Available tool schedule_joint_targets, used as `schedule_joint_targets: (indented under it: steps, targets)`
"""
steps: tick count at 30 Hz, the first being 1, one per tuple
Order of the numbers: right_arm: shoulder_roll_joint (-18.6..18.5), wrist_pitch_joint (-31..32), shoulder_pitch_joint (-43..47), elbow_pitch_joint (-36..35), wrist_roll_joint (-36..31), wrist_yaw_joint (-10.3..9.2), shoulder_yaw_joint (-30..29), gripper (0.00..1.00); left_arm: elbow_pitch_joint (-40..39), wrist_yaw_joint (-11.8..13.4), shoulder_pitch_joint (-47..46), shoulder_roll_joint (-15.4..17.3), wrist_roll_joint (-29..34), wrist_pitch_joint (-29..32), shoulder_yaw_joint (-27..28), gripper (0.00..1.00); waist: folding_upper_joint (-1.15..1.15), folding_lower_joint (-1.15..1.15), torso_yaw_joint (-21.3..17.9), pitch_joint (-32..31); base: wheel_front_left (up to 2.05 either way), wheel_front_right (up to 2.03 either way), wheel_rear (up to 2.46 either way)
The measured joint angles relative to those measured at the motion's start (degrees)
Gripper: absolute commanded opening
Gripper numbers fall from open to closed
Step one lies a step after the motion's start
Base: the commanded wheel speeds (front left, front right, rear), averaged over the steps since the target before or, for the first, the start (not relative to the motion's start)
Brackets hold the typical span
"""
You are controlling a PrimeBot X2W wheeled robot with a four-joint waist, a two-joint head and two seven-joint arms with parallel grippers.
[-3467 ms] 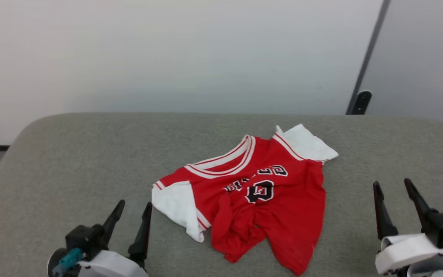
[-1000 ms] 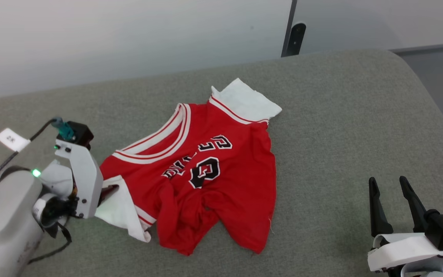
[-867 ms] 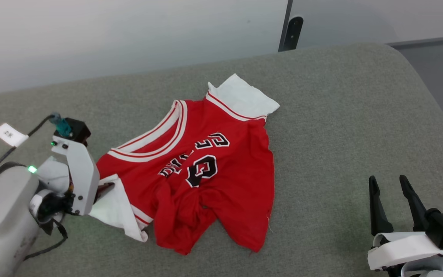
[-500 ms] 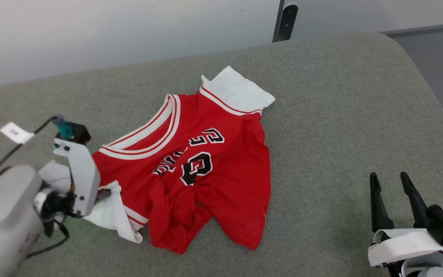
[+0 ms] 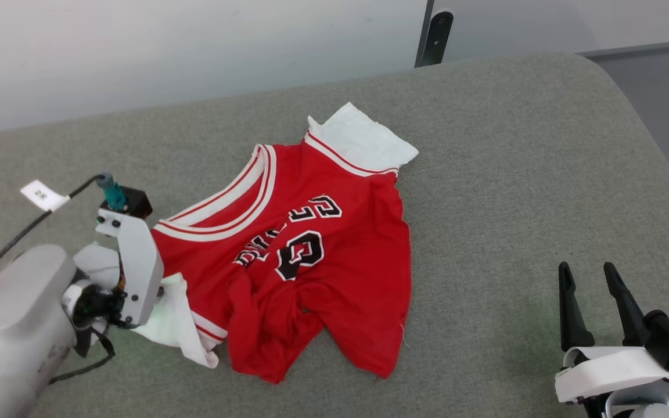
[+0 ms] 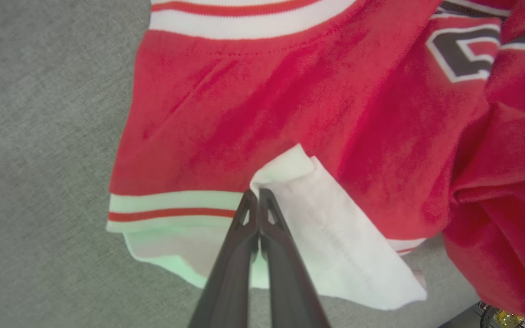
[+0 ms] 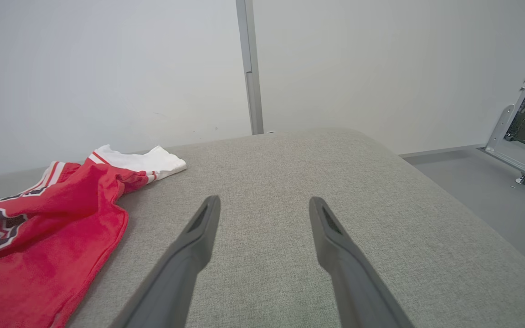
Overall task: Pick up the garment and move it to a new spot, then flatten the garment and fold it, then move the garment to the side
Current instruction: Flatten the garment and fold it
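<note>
While the red jersey shirt (image 5: 311, 249), made with white short sleeves, white-striped trim and black white-edged lettering, lies rumpled and chest up on the grey fabric-covered surface (image 5: 514, 174), the left gripper (image 6: 258, 197) pinches it. Its two long dark fingers are pressed tightly together on a raised fold of the white sleeve (image 6: 321, 228) nearest the robot's left side. In the head view the pale wrist housing (image 5: 137, 267) of that arm sits against this sleeve and hides the fingertips. The shirt's neckline points towards the white wall (image 5: 195, 52), the other white sleeve (image 5: 363, 142) lies flat at the far side, and the red hem is bunched nearest the robot. The right gripper (image 5: 585, 268) is well apart from the shirt, at the lower right over the grey surface, its fingers spread wide with nothing between them.
</note>
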Motion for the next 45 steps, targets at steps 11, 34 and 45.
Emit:
schedule_joint_targets:
  steps: [11,34,45]
  targets:
    - [0.0,0.0,0.5,1.2,0.2,0.0,-0.3,1.0,-1.5,0.0,-0.9,2.1,-2.9,2.8,-2.8,0.0,0.0,0.0,1.3,-2.1,0.0,0.0,0.0]
    - [0.0,0.0,1.6,2.6,1.4,0.0,-0.4,1.0,-6.1,3.1,6.7,7.0,-5.1,5.3,-5.0,1.0,0.0,0.0,5.7,-4.3,0.0,0.0,0.0]
    - [0.0,0.0,2.3,3.1,1.9,0.0,-0.3,1.0,-7.9,7.4,5.2,9.3,-7.0,9.2,-3.5,1.0,0.0,0.0,5.9,-6.1,0.0,0.0,0.0]
